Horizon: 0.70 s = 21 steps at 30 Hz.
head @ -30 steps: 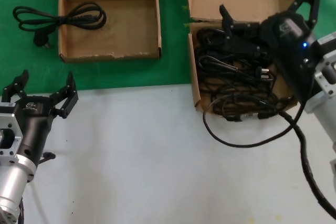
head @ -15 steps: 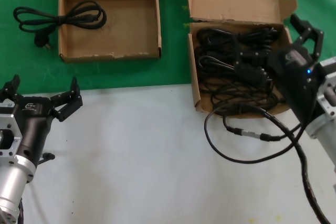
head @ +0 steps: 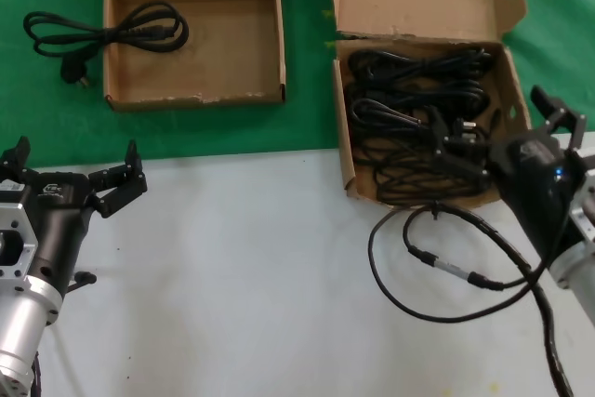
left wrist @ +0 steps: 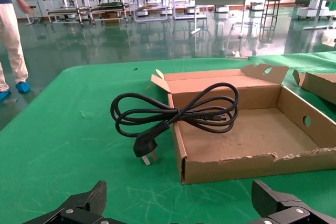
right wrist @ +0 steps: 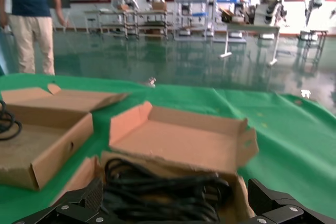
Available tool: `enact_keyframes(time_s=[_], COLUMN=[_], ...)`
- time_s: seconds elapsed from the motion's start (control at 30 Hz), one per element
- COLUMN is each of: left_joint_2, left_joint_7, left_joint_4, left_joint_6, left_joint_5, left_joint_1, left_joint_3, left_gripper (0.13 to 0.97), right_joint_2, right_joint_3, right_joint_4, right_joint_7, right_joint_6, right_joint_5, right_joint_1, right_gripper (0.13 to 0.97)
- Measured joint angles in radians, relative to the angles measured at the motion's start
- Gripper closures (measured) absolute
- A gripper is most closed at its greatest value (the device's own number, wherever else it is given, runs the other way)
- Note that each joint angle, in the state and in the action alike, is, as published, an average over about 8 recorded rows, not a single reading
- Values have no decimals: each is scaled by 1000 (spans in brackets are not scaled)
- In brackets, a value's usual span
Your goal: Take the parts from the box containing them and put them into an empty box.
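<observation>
Several coiled black cords (head: 414,127) fill the box with the cut-out lid flap (head: 343,151) at the right; they also show in the right wrist view (right wrist: 163,192). My right gripper (head: 497,123) is open and empty at that box's near right corner, well above the cords. The wide low box (head: 195,98) stands at the left. One cord (head: 102,33) lies across its left wall, coils partly inside, plug on the mat (left wrist: 144,148). My left gripper (head: 72,163) is open and empty on the near side of this box (left wrist: 252,169).
The thick black robot cable (head: 437,271) with inline connectors loops over the white table in front of the right box. Green mat (head: 311,90) lies under and between both boxes. The white table front (head: 232,276) spreads below.
My right gripper has drawn back from over the cord box toward its near right corner, holding nothing. The robot cable slid forward on the table. My left gripper opened much wider.
</observation>
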Motion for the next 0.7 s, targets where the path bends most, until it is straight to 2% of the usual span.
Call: enact_keyframes(time_s=[0.47, 0.7], left_joint_2=[0, 0], left_joint_7=[-1, -1], left_joint_4=[0, 0], left_joint_6=[-2, -2], left_joint_5=[-2, -3], left_joint_1=[2, 3], left_joint_3=[-2, -2], left_gripper=[132, 132], right_joint_2=[36, 44], right_joint_3=[-28, -33], right_joint_4=[9, 11], right_joint_7=[124, 149], right_joint_6=[117, 140], right_joint_5=[-46, -55], right_joint_1=[-88, -106], right_gripper=[129, 129])
